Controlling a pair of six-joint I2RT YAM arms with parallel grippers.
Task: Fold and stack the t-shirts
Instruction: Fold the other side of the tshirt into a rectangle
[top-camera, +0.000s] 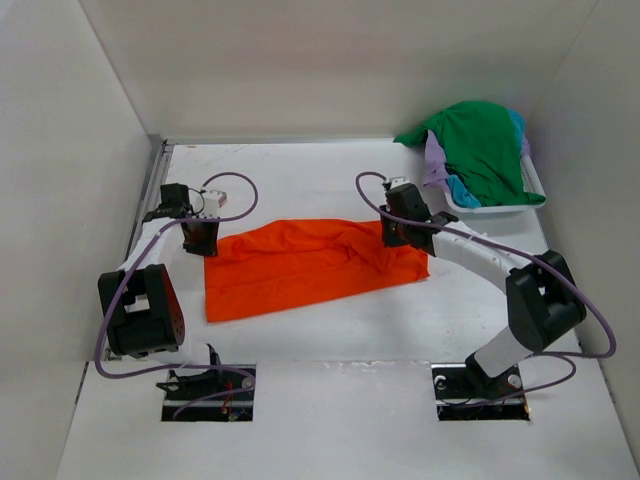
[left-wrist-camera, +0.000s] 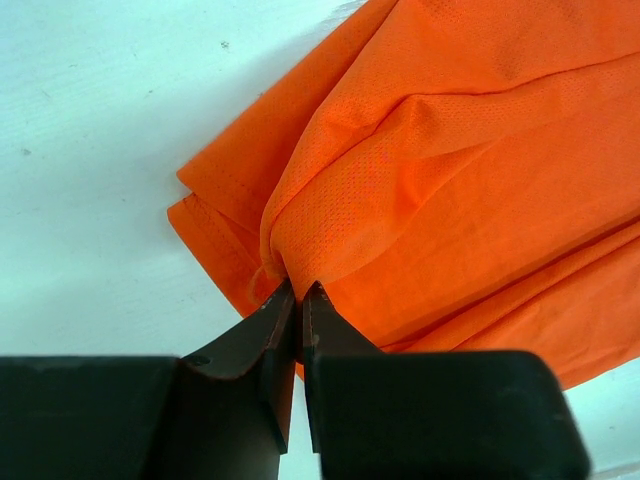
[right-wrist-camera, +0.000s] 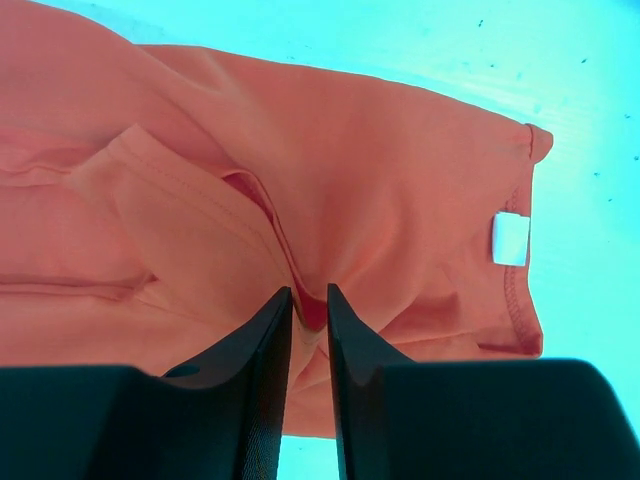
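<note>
The orange t-shirt (top-camera: 300, 265) lies spread across the middle of the table, partly folded and rumpled. My left gripper (top-camera: 200, 245) is at its far left corner. In the left wrist view this gripper (left-wrist-camera: 298, 290) is shut on a bunched fold of the orange t-shirt (left-wrist-camera: 450, 180). My right gripper (top-camera: 395, 238) is at the shirt's far right end. In the right wrist view its jaws (right-wrist-camera: 308, 295) stand narrow, closing around a raised ridge of the cloth (right-wrist-camera: 380, 170). The dark green t-shirt (top-camera: 485, 150), the teal one (top-camera: 462, 190) and the lavender one (top-camera: 433, 160) are heaped in the basket.
The white basket (top-camera: 495, 208) stands at the back right, against the right wall. White walls close in the table at the left, back and right. A white label (right-wrist-camera: 511, 239) shows at the shirt's hem near the right gripper. Purple cables loop over both arms.
</note>
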